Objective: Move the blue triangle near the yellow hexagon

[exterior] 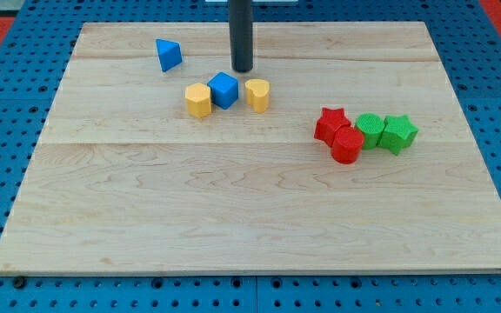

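Note:
The blue triangle (169, 54) lies near the view's top left of the wooden board (233, 209). The yellow hexagon (198, 100) sits below and to the right of it, touching a blue cube (223, 89). A yellow heart-like block (257, 95) lies just right of the cube. My tip (243, 69) stands just behind the gap between the blue cube and that yellow block, to the right of the blue triangle and apart from it.
At the view's right is a cluster: a red star (330, 123), a red cylinder-like block (348, 145), a green round block (370, 129) and a green star (399, 133). A blue pegboard (7, 139) surrounds the board.

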Motion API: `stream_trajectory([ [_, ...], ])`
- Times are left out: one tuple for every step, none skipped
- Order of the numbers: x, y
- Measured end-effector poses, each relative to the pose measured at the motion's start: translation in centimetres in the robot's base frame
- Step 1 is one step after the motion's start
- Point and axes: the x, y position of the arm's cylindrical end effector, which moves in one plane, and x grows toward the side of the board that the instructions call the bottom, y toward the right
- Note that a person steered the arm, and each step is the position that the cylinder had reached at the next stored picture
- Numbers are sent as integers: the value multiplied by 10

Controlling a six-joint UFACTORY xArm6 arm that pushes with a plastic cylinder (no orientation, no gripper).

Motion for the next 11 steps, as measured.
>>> stream_trajectory([
  [-33,-3],
  [-61,-101],
  [-29,-139],
  [2,-140],
  [6,-136],
  [22,-70],
  [35,-76],
  [33,-89],
  [-8,-122],
  [23,-127],
  [28,-84],
])
